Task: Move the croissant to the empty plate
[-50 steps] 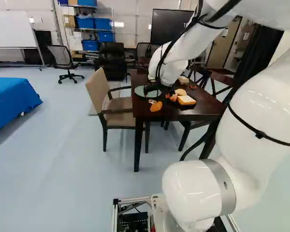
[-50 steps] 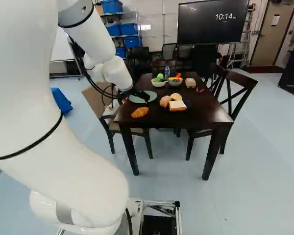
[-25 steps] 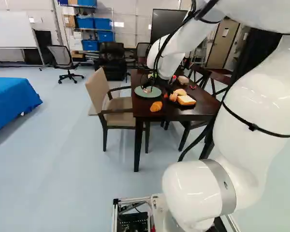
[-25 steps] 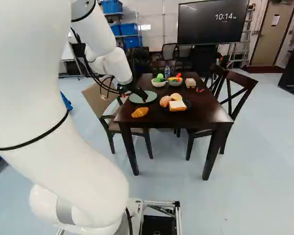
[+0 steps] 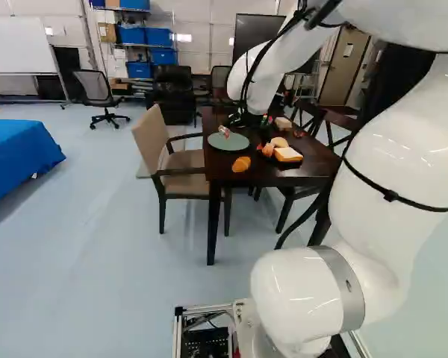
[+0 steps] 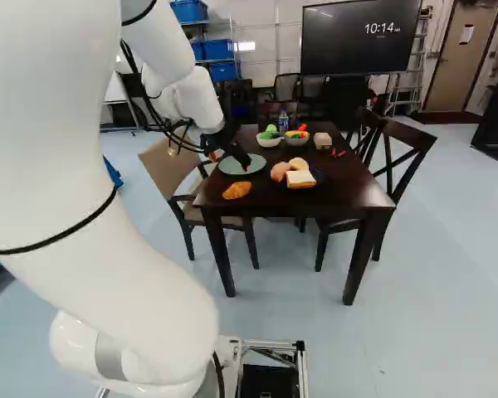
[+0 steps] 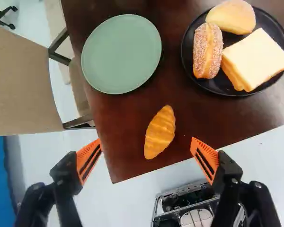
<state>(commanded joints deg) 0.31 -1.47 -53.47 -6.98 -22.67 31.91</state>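
In the right base view my gripper (image 6: 239, 156) hangs over the pale green plate (image 6: 251, 157); in the left base view one fingertip shows above that plate. Seen from the wrist, the gripper (image 7: 146, 142) stands wide open, nothing held between its orange pads. The golden croissant (image 7: 160, 132) lies on the bare dark table, ahead of the gap between the fingers and near the table's edge and corner. Farther ahead, the green plate (image 7: 121, 54) is bare.
A black plate (image 7: 227, 90) beside the green one bears two rolls and a bread slice. Two bowls (image 6: 268, 141), a bottle (image 6: 283, 124) and another bread piece (image 6: 323, 141) stand farther back on the table (image 6: 332, 182). A beige armchair (image 5: 151, 142) stands close by the table's side.
The arm's far end has shifted and its wrist has tilted; the gripper now stands farther back from the croissant in the left base view. Croissant, plates and base have stayed put.
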